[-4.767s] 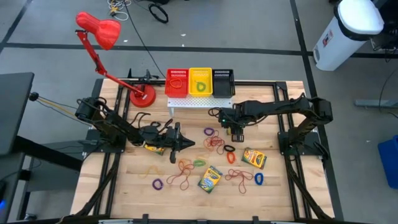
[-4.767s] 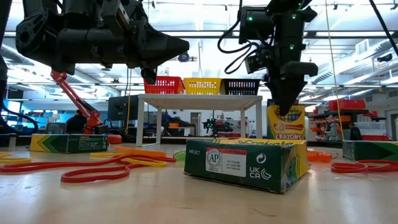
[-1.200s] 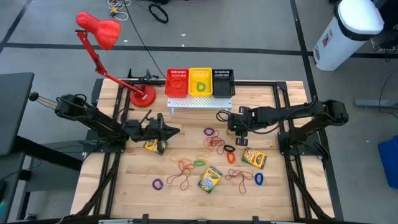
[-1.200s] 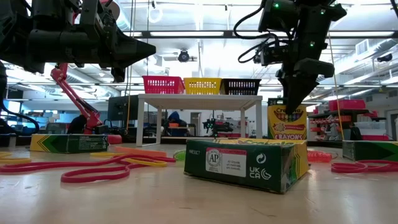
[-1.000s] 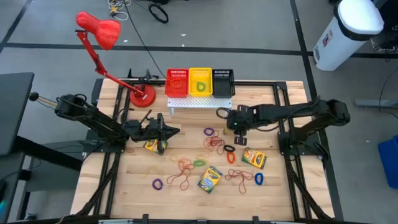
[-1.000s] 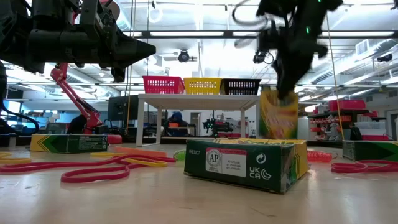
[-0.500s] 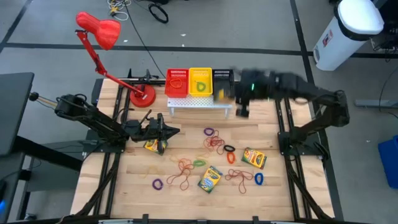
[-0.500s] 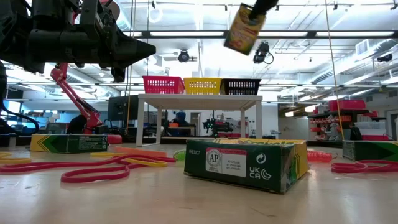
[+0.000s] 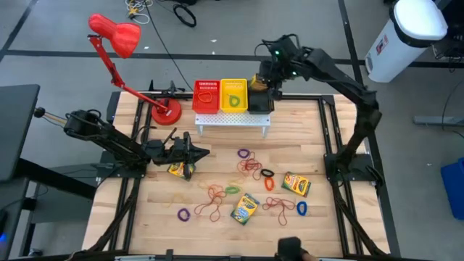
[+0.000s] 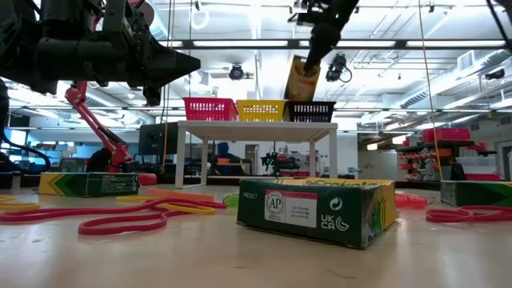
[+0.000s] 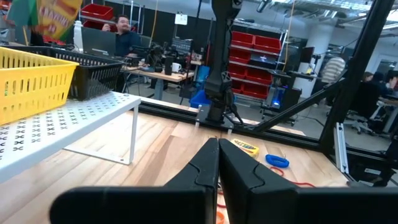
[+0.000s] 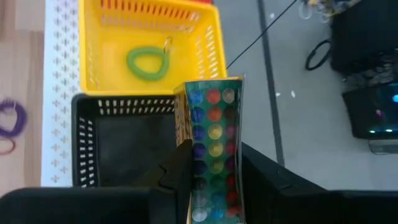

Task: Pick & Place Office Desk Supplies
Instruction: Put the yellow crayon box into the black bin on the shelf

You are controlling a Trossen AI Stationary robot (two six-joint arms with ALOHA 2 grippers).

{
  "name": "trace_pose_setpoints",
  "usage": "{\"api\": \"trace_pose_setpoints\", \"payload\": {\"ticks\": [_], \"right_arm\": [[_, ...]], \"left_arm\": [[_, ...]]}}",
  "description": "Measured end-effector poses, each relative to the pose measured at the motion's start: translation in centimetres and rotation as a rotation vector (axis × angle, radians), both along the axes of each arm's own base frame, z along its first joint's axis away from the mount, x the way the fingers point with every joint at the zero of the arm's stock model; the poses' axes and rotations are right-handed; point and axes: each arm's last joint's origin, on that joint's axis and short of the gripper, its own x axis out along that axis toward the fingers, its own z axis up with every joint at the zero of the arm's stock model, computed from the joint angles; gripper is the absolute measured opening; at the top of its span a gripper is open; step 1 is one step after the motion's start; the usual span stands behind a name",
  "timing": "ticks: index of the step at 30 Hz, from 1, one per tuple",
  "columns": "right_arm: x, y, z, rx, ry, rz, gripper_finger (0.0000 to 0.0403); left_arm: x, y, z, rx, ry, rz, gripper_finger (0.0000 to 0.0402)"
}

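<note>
Two arms work a wooden table (image 9: 145,210). At upper centre of the high view, the right gripper (image 9: 262,81) hangs above the black basket (image 9: 261,96), pinching a crayon box (image 12: 211,155) between its fingers; the box's long axis runs along the fingers, its dotted face showing in the right wrist view, lower end cut off there. At centre left, the left gripper (image 9: 204,153) rests shut and empty above another crayon box (image 9: 176,170), partly hidden. Rubber bands (image 9: 250,167) litter the middle.

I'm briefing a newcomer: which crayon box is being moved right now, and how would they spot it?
Find the white rack at the table's far edge, carrying red, yellow and black baskets. Above the black basket hangs the right gripper, shut on a crayon box. It is the only crayon box in the air; the others lie on the table.
</note>
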Motion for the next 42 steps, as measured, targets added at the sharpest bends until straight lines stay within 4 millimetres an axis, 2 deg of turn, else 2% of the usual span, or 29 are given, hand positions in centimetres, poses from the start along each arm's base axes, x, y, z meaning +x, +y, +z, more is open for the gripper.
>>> {"api": "trace_pose_setpoints", "payload": {"ticks": [5, 13, 21, 42], "right_arm": [[0.7, -1.2, -1.6, 0.008, 0.072, 0.037, 0.0111], [1.0, -2.4, -3.1, -0.016, 0.159, 0.046, 0.0111], [1.2, -3.9, -4.2, -0.004, 0.175, 0.025, 0.0111], [1.9, -4.2, -5.0, 0.020, 0.162, 0.035, 0.0111]], "left_arm": [[0.0, 0.0, 0.0, 0.000, 0.000, 0.000, 0.0017], [0.0, 0.0, 0.0, 0.000, 0.000, 0.000, 0.0017], [0.0, 0.0, 0.0, 0.000, 0.000, 0.001, 0.0017], [0.0, 0.0, 0.0, 0.000, 0.000, 0.001, 0.0017]]}}
